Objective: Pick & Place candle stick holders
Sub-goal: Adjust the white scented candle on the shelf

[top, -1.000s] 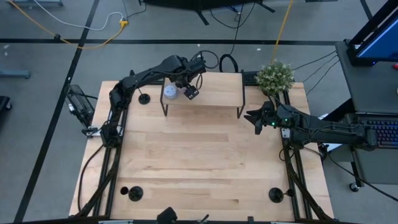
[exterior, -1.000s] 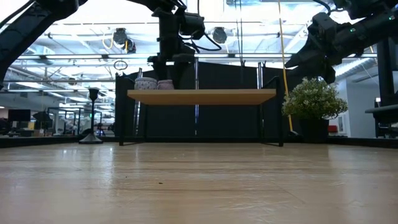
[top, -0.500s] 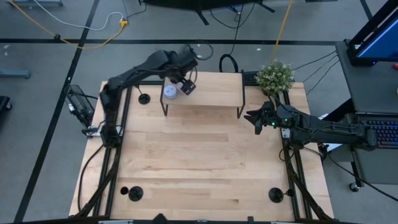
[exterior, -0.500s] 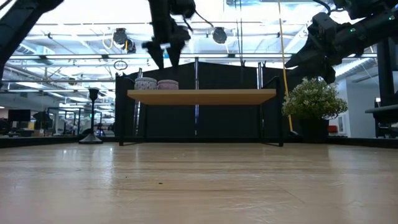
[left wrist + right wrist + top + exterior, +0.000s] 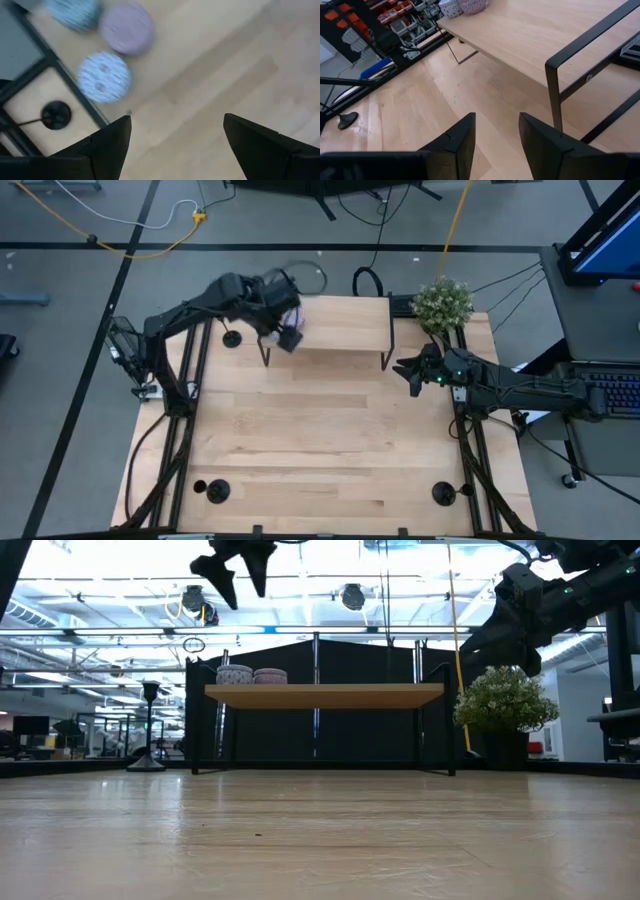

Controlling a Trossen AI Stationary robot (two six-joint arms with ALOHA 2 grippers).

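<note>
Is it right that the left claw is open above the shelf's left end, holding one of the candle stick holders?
Not quite. The left claw is open above the shelf's left end, but it holds nothing: the left wrist view shows bare wood between its fingers. The nearest candle stick holder stands on the table beside the shelf leg, untouched.

On the counter [image 5: 320,440] a low wooden shelf [image 5: 340,325] on thin black legs stands at the far edge. The left pincer [image 5: 288,335] hangs over the shelf's left end, nothing visible in it. The right pincer [image 5: 405,368] waits just off the shelf's right end, near a potted plant [image 5: 442,302] at the far right corner. One candle stick holder [image 5: 232,338] stands left of the shelf, another [image 5: 216,491] near the near left corner, a third [image 5: 443,493] near the near right corner.
</note>
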